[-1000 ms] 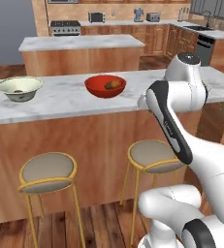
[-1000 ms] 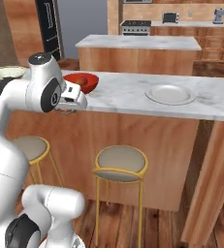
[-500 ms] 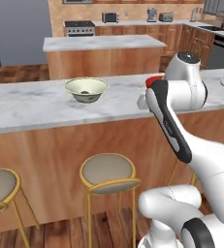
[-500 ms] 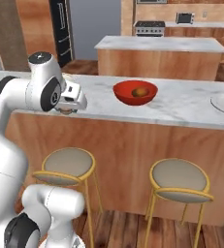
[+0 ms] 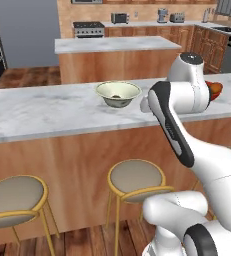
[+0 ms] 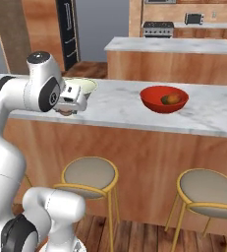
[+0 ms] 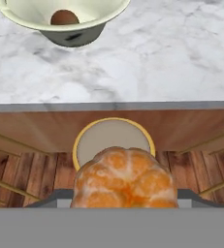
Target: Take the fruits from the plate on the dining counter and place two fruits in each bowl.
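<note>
Cream bowl [image 5: 118, 93] has slid nearer as the base drove; fingers [image 7: 124, 193] clamp an orange fruit [image 7: 125, 178], bowl at 11 o'clock.

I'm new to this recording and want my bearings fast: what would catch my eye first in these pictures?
The big white arm, folded up in front of the dining counter with a lumpy orange fruit gripped in its hand, above the stools. Then the two bowls on the marble top: the cream bowl near the hand with a small brown fruit inside, and the glossy red bowl farther along, also holding fruit.
</note>
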